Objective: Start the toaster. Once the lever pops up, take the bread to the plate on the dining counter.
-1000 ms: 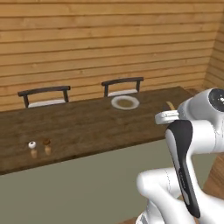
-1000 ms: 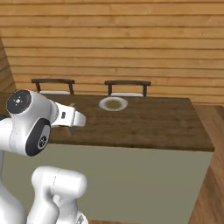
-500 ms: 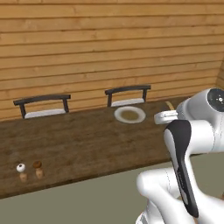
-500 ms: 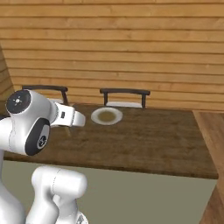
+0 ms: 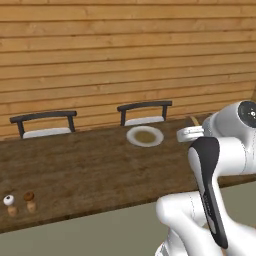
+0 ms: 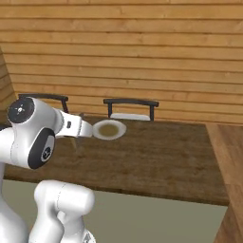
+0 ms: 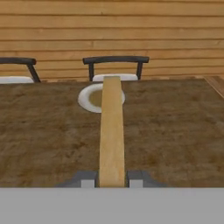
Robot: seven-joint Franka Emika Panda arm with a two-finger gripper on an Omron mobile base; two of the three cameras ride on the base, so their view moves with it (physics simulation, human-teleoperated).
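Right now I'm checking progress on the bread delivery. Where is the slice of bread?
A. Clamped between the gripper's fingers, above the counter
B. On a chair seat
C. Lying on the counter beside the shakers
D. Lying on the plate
A: in the hand view the slice of bread sits edge-on between the gripper fingertips, extending toward the plate over the counter.

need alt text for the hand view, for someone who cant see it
A slice of bread, seen edge-on, is clamped between the two fingers and points straight out over the dark wood dining counter. Its far end overlaps a small whitish plate; behind that stand two dark-backed chairs and a wood-plank wall.
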